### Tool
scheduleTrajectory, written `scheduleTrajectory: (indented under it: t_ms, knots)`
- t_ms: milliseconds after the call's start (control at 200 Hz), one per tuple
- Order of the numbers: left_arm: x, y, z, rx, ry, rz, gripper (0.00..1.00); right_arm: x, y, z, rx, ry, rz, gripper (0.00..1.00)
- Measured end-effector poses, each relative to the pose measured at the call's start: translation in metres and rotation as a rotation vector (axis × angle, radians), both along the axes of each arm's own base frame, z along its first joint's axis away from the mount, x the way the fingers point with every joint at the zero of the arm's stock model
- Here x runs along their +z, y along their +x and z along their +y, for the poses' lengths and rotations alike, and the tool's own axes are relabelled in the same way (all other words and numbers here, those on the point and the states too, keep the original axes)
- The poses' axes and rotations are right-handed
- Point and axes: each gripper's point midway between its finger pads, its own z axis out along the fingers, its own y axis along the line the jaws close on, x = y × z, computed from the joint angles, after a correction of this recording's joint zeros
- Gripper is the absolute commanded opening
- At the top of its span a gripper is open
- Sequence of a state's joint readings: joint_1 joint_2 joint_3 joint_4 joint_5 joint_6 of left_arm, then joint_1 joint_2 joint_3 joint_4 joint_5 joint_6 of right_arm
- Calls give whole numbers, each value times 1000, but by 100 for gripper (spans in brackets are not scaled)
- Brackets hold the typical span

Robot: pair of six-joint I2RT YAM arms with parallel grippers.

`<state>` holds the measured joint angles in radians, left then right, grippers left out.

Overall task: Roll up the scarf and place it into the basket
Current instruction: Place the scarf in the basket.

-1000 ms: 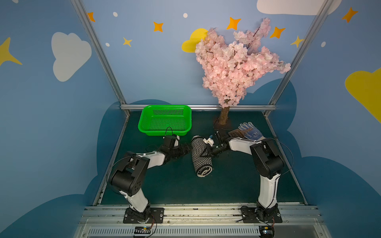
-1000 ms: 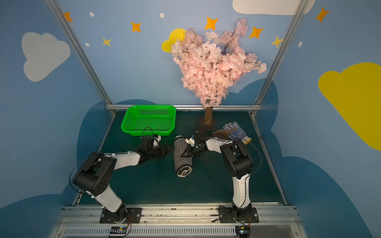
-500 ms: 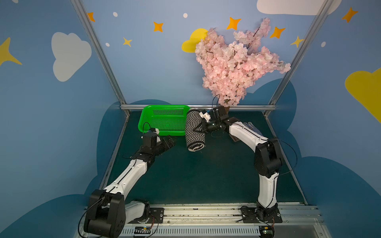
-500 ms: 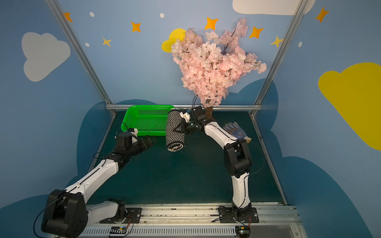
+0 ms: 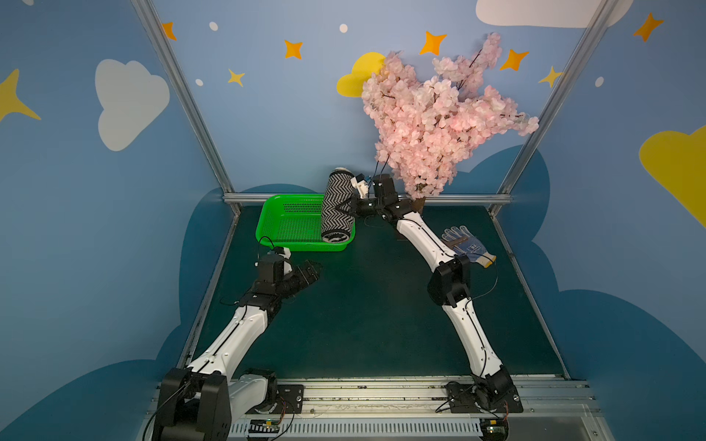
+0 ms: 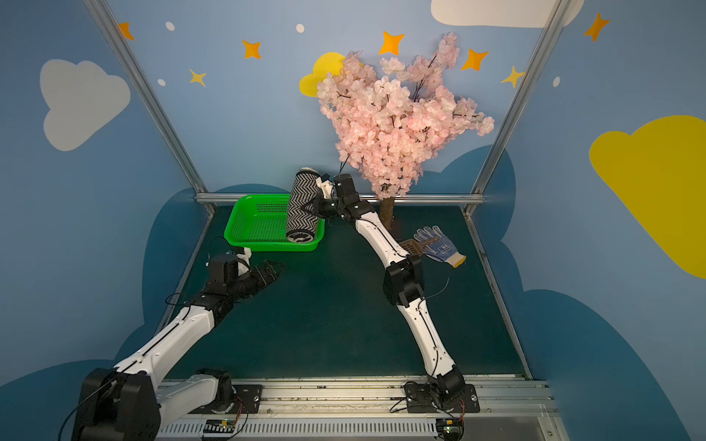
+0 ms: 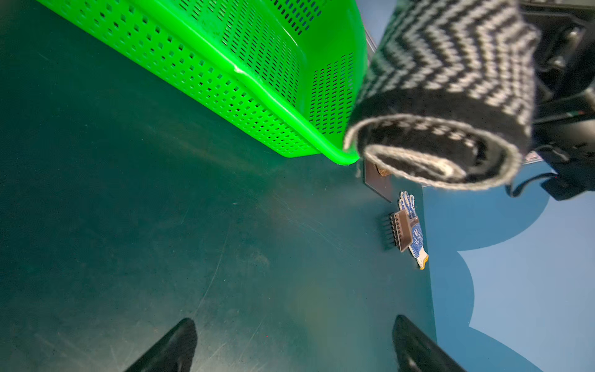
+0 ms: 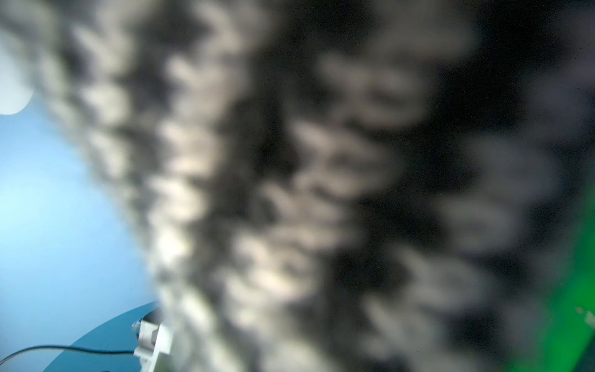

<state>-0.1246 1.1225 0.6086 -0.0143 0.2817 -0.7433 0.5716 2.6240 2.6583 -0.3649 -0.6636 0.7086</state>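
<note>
A rolled-up scarf (image 5: 336,208), black-and-white zigzag knit, hangs in the air, pinched at its side by the right gripper (image 5: 345,206). The jaws are clenched on the roll's outer layers. The roll sits just ahead of those jaws, tilted, with its lower end pointing down.

Directly below the gripper is the nearest end of a green basket (image 5: 267,219).

The left gripper (image 5: 310,269) is released, jaws wide and holding nothing. It is low over the mat, with the basket ahead of it and the roll well apart from it.

**Risks:** In the left wrist view, the roll's lower end hangs right at the basket's corner rim (image 7: 338,157). If let go here, it would probably strike the rim and tumble onto the mat. The one-sided pinch may also let the cream-edged tail (image 7: 418,174) slip and the roll unwind.

**Basket contents:** The mesh floor that shows is bare. The part behind the roll is hidden.
</note>
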Motion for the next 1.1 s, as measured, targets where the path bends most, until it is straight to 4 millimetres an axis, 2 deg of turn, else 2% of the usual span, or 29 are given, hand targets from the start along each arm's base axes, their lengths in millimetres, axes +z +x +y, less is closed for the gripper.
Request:
scheduleTrajectory:
  t_ms: [225,320,400,591,891,926,1016,1101]
  knots:
    - [-10,-9,-2,-17,-2,23,95,-64,12,10,-51,-52,71,0]
    - [-10,-9,-2,-21,-1,21,95,-91,15,9,-78,-96,101,0]
    - [-11,-9,-2,-24,1,21,95,-104,14,5,-98,-149,118,0]
    - [-16,-13,-4,-34,-4,37,95,-111,6,-8,-146,-276,120,0]
    - [-10,-22,-3,-47,2,31,96,-122,-12,-35,-180,-476,137,0]
    - [-10,-23,-3,-48,7,31,97,-123,-12,-37,-187,-487,137,7]
    - [-12,-25,-2,-51,15,40,97,-124,-9,-40,-209,-502,132,15]
    - [-16,-28,-2,-53,19,60,97,-120,-7,-42,-227,-507,128,17]
